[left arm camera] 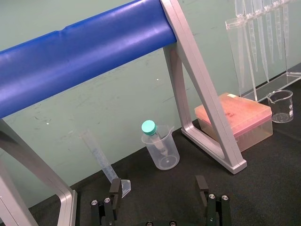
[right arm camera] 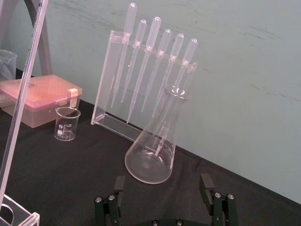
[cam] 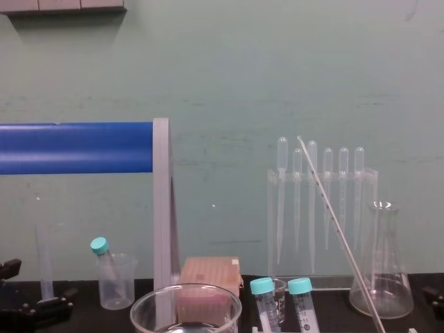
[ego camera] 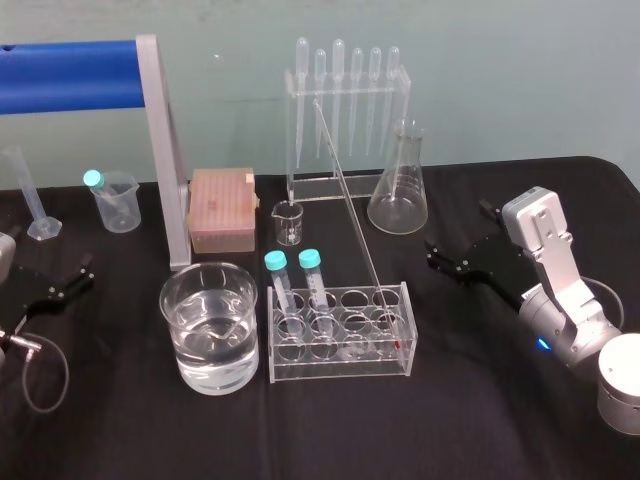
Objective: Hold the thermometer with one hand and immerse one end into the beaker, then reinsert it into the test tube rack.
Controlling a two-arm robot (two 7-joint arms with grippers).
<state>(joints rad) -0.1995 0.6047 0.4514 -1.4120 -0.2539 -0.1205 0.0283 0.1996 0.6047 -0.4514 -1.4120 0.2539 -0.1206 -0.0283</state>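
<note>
Reaching for the thermometer (ego camera: pixel 349 200) looks to be the step in hand; nothing is gripped yet.

Layout: the thermometer stands in the right rear cell of the test tube rack (ego camera: pixel 340 368), its tip down in the cell and its shaft tilted back and to the left. Its top crosses in front of the pipette stand (ego camera: pixel 345 120); no contact is evident. The beaker (ego camera: pixel 185 350), part-filled with water, sits just left of the rack on the desk (ego camera: pixel 470 400).

Right hand (right arm camera: pixel 162 181): low over the desk to the right of the rack, fingers spread, empty, pointing toward the conical flask (ego camera: pixel 398 195). Left hand (left arm camera: pixel 158 184): parked at the far left, fingers also apart, empty.

Procedure notes (judgement):
- Use the right hand, as it is nearer and has a clear side approach.
- Grip the shaft mid-length, above the rack top and below the pipette stand, fingers straddling the rod squarely.
- Close gently: thin glass, slippery, prone to snap or pivot.
- Withdraw along the rod's own tilt, not straight up, so the tip does not lever against the cell wall.
- Carry high enough to pass over the two capped tubes (ego camera: pixel 295 280) before lowering the tip into the beaker.
- Keep the wrist clear of the flask while swinging in.
</note>
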